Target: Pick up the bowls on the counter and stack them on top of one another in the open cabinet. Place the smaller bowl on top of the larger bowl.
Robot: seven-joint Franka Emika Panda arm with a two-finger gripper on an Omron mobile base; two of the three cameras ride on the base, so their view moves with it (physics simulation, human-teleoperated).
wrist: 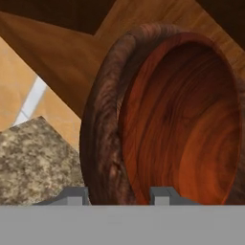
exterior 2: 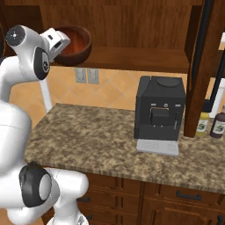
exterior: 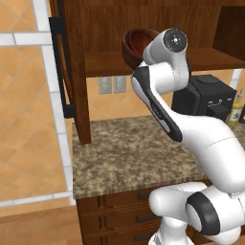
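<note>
pincer (wrist: 117,195) clamped across the smaller bowl (wrist: 167,119) rim — one tip inside, one outside — bowl tilted at upper centre, over the cabinet shelf (exterior 2: 132,57).

Both base views face the counter (exterior: 129,153) and open cabinet (exterior 2: 132,57) from opposite sides; hand view presses close

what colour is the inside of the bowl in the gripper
Reddish-brown wood grain inside the smaller bowl, clearest in the hand view.
</note>
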